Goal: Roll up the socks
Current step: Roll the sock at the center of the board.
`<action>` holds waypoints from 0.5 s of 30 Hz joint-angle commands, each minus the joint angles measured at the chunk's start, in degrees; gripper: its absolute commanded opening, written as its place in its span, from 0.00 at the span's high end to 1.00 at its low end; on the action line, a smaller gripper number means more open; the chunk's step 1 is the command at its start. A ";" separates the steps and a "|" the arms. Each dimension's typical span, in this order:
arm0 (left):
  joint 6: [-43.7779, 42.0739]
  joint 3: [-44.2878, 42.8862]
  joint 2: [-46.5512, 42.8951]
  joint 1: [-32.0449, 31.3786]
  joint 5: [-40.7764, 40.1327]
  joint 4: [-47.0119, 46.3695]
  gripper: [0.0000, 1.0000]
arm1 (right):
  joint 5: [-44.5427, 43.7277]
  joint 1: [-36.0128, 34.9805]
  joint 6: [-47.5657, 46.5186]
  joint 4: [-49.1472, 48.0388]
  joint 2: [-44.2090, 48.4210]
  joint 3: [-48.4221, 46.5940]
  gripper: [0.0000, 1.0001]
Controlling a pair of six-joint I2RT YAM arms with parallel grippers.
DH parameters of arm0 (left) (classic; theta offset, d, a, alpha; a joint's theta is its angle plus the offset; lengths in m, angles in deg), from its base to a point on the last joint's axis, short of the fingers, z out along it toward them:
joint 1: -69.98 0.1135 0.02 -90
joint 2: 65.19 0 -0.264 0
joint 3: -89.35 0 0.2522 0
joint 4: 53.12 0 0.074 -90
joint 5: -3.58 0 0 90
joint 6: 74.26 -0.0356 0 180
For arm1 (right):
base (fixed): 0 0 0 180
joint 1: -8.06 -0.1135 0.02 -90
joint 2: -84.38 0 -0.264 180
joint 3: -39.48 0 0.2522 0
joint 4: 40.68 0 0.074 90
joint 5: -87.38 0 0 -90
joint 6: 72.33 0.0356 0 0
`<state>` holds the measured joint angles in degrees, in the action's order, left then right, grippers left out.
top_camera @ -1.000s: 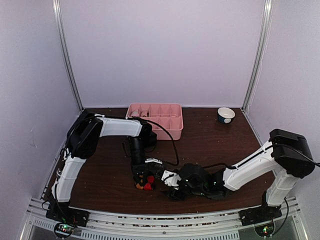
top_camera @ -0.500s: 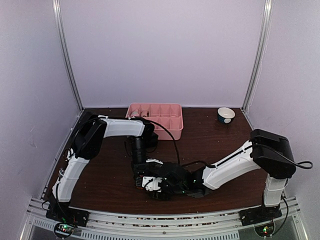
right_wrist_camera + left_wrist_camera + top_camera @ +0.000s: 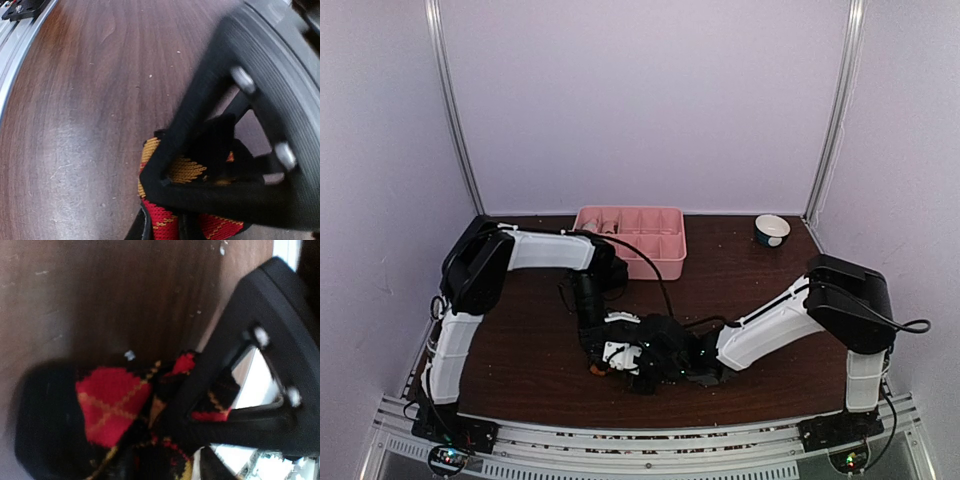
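The black sock [image 3: 112, 400] with red and orange diamond patches lies bunched on the counter [image 3: 520, 330] near its front edge, and both arms meet over it. It looks light, soft and without any stiffness, so I think it will fold and slip out of shape easily. A good hold is probably on a thick fold or on the cuff, pinched deep, while the other side is pressed down for the roll. The left gripper [image 3: 596, 350] seems to be closed narrowly on the bunched fabric, with knit showing on both sides of its finger [image 3: 215, 390]. For the right gripper [image 3: 625, 362], the wrist view shows only one finger [image 3: 210, 125] lying over the sock, so I cannot tell if it is wide or closed. The top view shows both arms and the pink tray [image 3: 632, 232] far behind, but there the sock is almost hidden. Only the wrist views show its pattern and folds.
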<state>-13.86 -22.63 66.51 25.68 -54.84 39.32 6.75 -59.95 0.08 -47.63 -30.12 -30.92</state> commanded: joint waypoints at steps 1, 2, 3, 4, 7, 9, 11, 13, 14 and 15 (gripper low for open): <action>3.39 9.45 -8.13 3.22 -12.54 -24.92 0.41 | 4.62 2.04 4.99 6.51 -3.53 2.80 1.00; 3.34 12.11 -10.95 3.70 -13.31 -27.83 0.40 | 6.03 2.60 6.12 6.74 -3.80 2.85 1.00; 3.22 14.36 -13.41 3.99 -14.29 -30.03 0.40 | 7.41 3.22 7.96 6.77 -4.06 3.02 1.00; 3.09 16.44 -15.78 4.22 -15.13 -31.99 0.40 | 9.58 4.07 9.47 6.55 -4.44 3.19 1.00; 1.81 24.01 -22.71 4.54 -16.18 -38.88 0.40 | 17.02 7.58 15.93 4.49 -5.84 3.84 1.00; 0.63 28.17 -26.71 4.57 -14.67 -42.62 0.40 | 20.74 9.87 20.41 0.50 -6.41 5.37 1.00; -0.41 30.81 -29.50 4.57 -11.97 -45.00 0.40 | 23.45 11.35 23.49 -1.40 -7.03 6.04 1.00; -1.32 31.88 -31.21 4.57 -8.44 -45.54 0.39 | 25.39 12.44 25.34 -1.40 -8.06 5.88 1.00; -1.56 32.13 -32.17 4.57 -6.94 -45.73 0.31 | 25.91 12.91 25.98 -0.56 -8.72 5.49 1.00; -2.07 32.52 -32.86 4.56 -5.83 -46.05 0.25 | 26.15 13.38 26.25 0.75 -9.34 5.12 1.00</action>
<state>-13.29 8.46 36.87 30.30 -65.86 0.65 29.87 -48.67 20.02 -57.75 -33.66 -28.15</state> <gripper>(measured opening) 0.672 0.130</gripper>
